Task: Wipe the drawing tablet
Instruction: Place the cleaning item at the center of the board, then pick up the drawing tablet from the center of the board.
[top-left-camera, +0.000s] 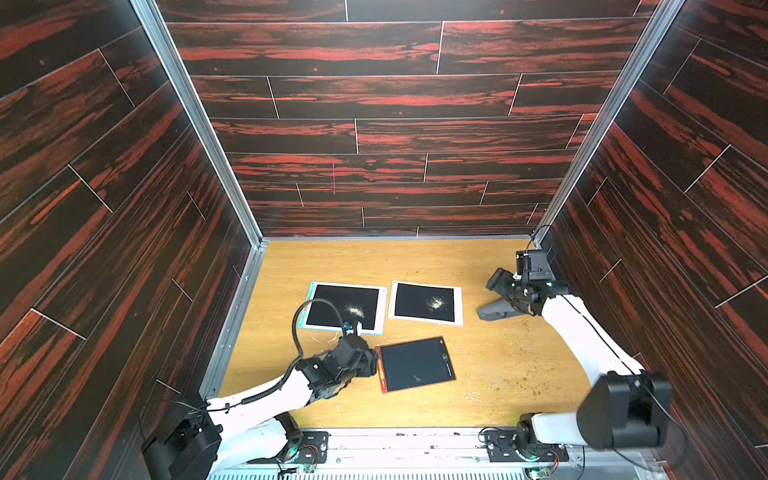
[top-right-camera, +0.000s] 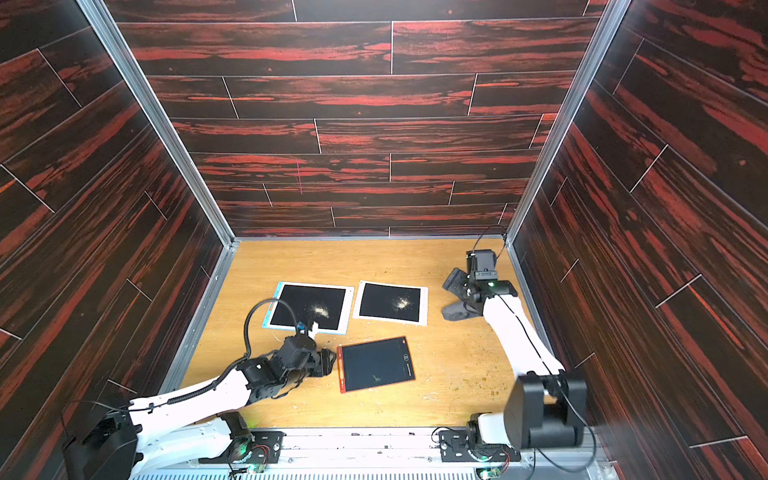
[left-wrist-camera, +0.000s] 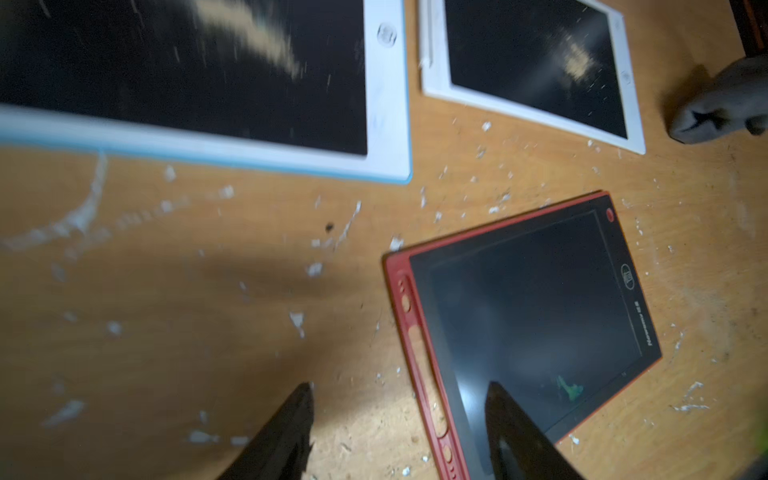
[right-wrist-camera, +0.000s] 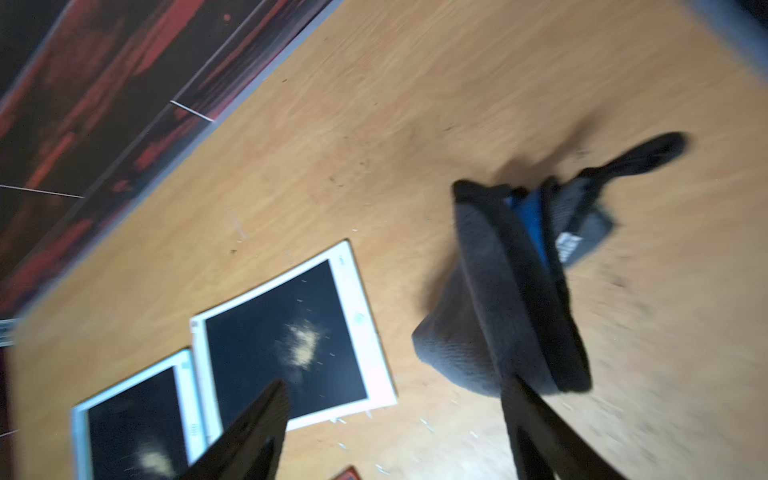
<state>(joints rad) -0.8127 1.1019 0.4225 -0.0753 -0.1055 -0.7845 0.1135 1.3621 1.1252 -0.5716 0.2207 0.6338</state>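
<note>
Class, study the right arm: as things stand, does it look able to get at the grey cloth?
Probably yes. The right gripper hangs open just above the grey cloth, with one finger right at the cloth's edge. Nothing seems to lie between them, and the nearest tablet lies apart, off to the side.

Three walls (top-left-camera: 374, 95) of dark planks streaked with red close me in, filling the upper frame and both sides in both top views. Grey metal posts (top-left-camera: 198, 120) slant down the two back corners. Below centre lies my tan wooden floor (top-left-camera: 498, 374) (littered with pale crumbs (left-wrist-camera: 297, 320)), evenly lit. A metal rail (top-left-camera: 415, 451) crosses the bottom edge.
</note>
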